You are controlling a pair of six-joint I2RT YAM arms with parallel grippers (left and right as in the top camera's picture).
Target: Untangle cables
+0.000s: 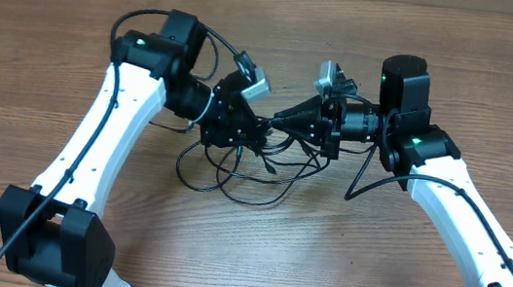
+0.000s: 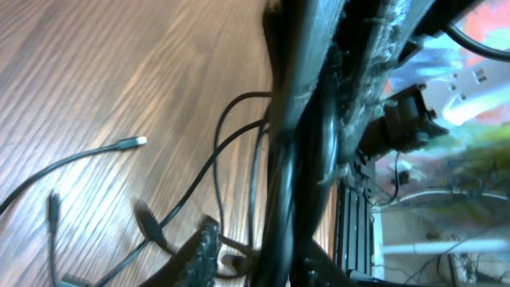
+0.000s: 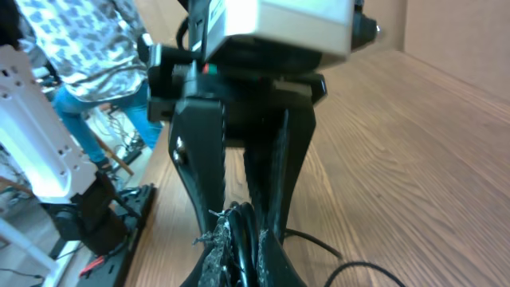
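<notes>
Left pincer just over the cables, looks part-open, probably holding nothing. Cables knotted above tabletop. Right pincer also over them, clamped shut, grip unclear. Risk: tips collide, or a pull tightens the knot.

Above the wood-grain counter hangs a loose tangle of thin black cables near its middle, loops spilling toward the near side, one silvery plug tip showing against bare wood.
</notes>
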